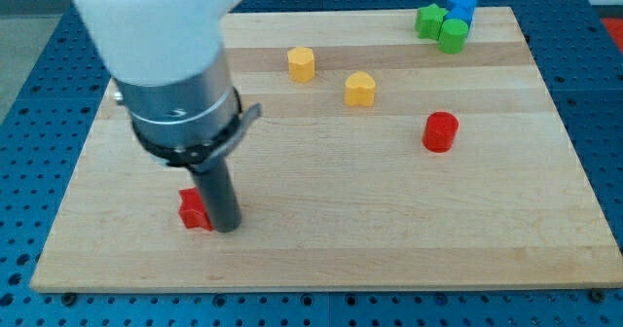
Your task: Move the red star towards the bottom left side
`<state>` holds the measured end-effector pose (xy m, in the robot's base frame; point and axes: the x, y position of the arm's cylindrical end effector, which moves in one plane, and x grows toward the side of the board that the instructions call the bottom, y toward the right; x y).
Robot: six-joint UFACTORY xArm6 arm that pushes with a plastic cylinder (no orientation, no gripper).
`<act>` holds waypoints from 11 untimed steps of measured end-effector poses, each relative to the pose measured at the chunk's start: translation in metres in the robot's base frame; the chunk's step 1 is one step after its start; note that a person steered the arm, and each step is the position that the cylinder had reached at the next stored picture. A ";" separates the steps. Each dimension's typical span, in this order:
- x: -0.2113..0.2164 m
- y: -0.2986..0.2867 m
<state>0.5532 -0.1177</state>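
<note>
The red star [194, 210] lies near the board's bottom left, partly hidden behind my rod. My tip [226, 229] rests on the board right against the star's right side, touching it. The rod rises from there to the large grey and white arm body at the view's top left.
A red cylinder [440, 131] stands right of centre. Two yellow blocks [302, 64] [360, 90] sit in the upper middle. Two green blocks [429, 19] [453, 35] and two blue blocks [461, 5] cluster at the top right. The wooden board [389, 230] lies on a blue perforated table.
</note>
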 end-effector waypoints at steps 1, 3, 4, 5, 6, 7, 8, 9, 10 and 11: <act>-0.036 -0.003; -0.046 -0.018; -0.035 -0.021; -0.026 -0.021; -0.022 -0.018; -0.014 -0.020; -0.005 -0.026; 0.001 -0.036; 0.003 -0.052; 0.003 -0.066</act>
